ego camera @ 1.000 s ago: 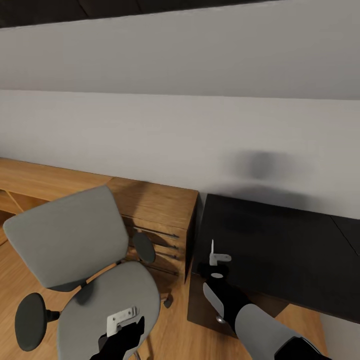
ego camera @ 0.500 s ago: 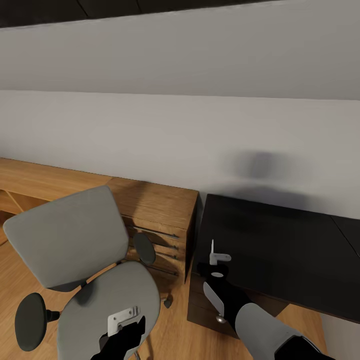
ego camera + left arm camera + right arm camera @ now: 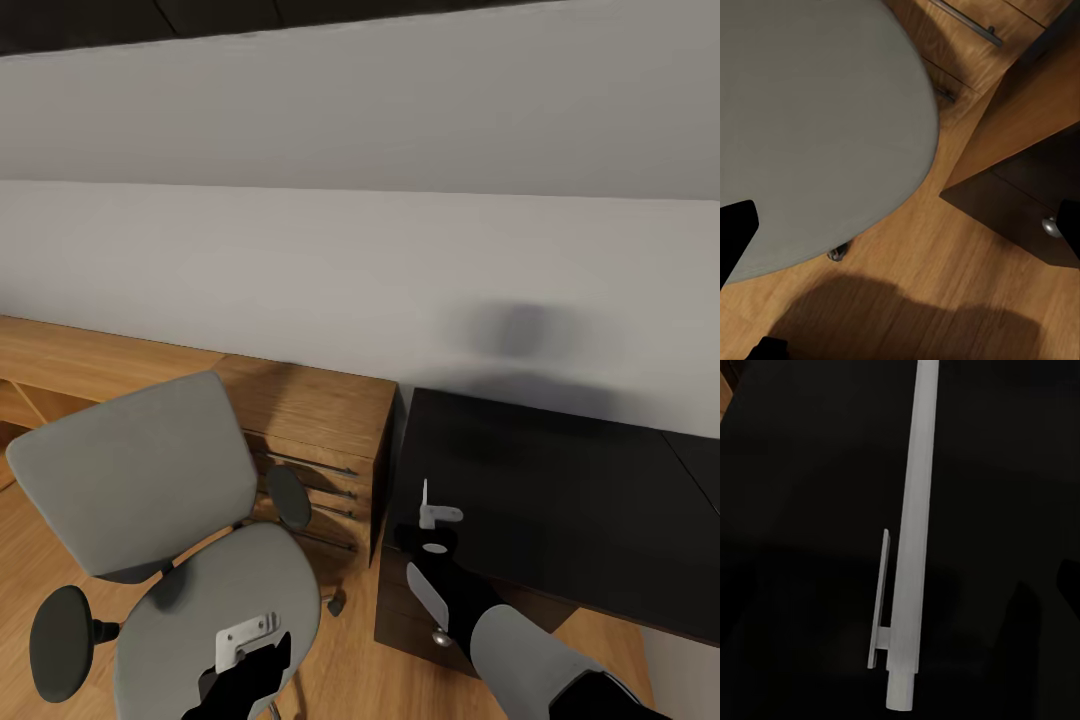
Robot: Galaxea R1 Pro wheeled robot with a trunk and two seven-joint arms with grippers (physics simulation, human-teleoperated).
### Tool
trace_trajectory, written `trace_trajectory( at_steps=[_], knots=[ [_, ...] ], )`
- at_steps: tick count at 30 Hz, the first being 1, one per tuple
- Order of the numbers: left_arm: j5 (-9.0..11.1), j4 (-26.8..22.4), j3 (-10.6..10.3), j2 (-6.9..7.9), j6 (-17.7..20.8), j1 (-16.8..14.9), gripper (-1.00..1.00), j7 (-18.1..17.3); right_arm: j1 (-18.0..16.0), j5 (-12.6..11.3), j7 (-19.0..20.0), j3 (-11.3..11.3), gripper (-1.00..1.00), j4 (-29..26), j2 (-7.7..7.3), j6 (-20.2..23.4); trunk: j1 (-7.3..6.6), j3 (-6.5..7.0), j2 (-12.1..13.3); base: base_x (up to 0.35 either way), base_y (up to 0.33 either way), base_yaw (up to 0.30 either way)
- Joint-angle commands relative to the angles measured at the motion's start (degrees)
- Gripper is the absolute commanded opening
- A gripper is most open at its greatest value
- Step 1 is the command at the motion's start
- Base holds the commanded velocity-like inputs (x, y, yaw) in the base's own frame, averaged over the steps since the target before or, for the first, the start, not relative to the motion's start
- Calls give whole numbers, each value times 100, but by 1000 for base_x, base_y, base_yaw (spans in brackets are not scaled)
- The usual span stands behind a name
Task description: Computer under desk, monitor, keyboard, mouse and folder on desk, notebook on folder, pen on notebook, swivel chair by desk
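My right gripper hovers at the front left corner of the black desk, open above a white pen. In the right wrist view the pen, with its clip, runs lengthwise over the dark desktop. The grey swivel chair stands left of the desk, its seat bare. My left gripper hangs open just over the seat's front edge. Its black fingertips sit wide apart with nothing between them.
A wooden drawer unit stands between the chair and the desk, against the pale wall. The desk's dark drawer block has a round knob near the wooden floor. The chair's black armrest pad sticks out at the left.
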Motion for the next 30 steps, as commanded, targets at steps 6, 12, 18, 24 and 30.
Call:
trace_trajectory(
  at_steps=[6,12,18,24,30],
  knots=[
    [59,-10,-1,0,10,-1,100,48,-4,-23,-47,20,100,-12,-16,44,1,-5,-4,0,0,0],
    [66,-10,0,0,16,-1,100,48,-4,-23,-41,-119,100,-8,-22,55,1,-5,-4,0,0,0],
    [67,-10,0,0,18,-1,100,48,-2,-23,-39,-146,100,-15,-19,197,1,-5,-4,0,0,0],
    [67,-10,0,0,18,-1,100,48,-4,-23,-51,-151,100,-16,-14,247,1,-5,-4,0,0,0],
    [67,-10,-2,0,18,-1,100,48,-4,-23,-56,-154,100,-16,-14,255,1,-5,-4,0,0,0]
  ],
)
